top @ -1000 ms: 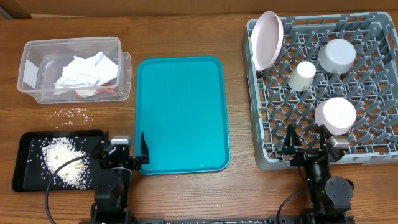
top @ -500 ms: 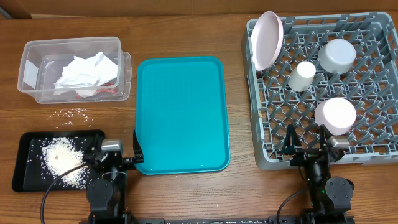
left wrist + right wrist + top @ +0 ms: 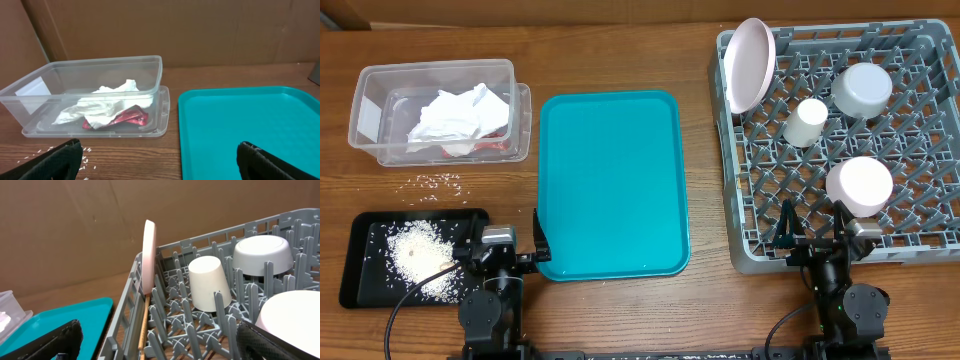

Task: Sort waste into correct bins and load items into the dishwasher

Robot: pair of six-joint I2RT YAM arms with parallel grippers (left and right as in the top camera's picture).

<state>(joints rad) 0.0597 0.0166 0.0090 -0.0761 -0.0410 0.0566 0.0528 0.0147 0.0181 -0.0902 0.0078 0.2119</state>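
Observation:
The clear tub (image 3: 365,95) at the back left holds the crumpled white napkin (image 3: 455,115) and the red wrapper (image 3: 122,118). The black tray (image 3: 360,285) at the front left holds a heap of rice crumbs (image 3: 418,258); more crumbs (image 3: 438,181) lie loose on the table. The grey dish rack (image 3: 750,250) on the right holds the pink plate (image 3: 749,64) on edge, the white cup (image 3: 806,121), the grey bowl (image 3: 862,89) and the white bowl (image 3: 859,185). My left gripper (image 3: 510,250) is open and empty between black tray and teal tray. My right gripper (image 3: 815,232) is open and empty at the rack's front edge.
A large teal serving tray (image 3: 612,180) lies in the middle of the table. A wooden stick (image 3: 145,325) lies along the rack's left side inside the rack. A brown cardboard wall stands behind the table.
My left gripper shifted slightly left and back toward the front edge between one second and half a second ago. Nothing has moved since. The right arm is still.

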